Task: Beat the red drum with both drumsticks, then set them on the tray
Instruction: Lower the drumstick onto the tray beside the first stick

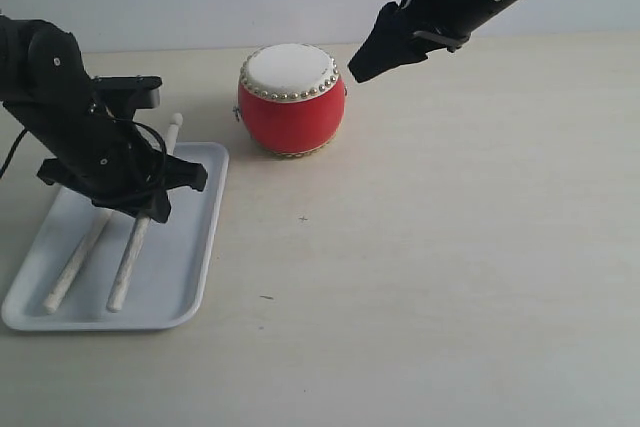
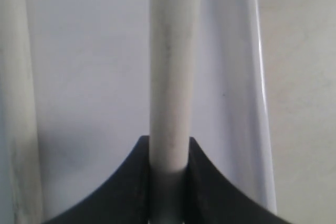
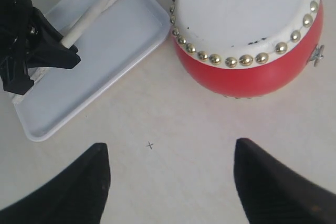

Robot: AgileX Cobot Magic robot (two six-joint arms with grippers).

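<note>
The red drum [image 1: 291, 99] [image 3: 252, 72] stands upright on the table, white skin up. Left of it lies the white tray [image 1: 190, 277] [image 3: 121, 40] [image 2: 94, 77]. My left gripper [image 1: 150, 205] [image 2: 169, 150] is low over the tray, shut on one drumstick [image 1: 130, 259] [image 2: 173, 77], whose near end touches the tray floor. The other drumstick [image 1: 75, 262] [image 2: 16, 103] lies beside it in the tray, partly hidden by the arm. My right gripper [image 1: 365, 67] [image 3: 170, 150] hangs in the air right of the drum, open and empty.
The pale wooden table [image 1: 450, 247] stretches right of and in front of the drum. A small cross mark [image 3: 150, 145] is on the table under the right gripper. A light wall rises behind the table's far edge.
</note>
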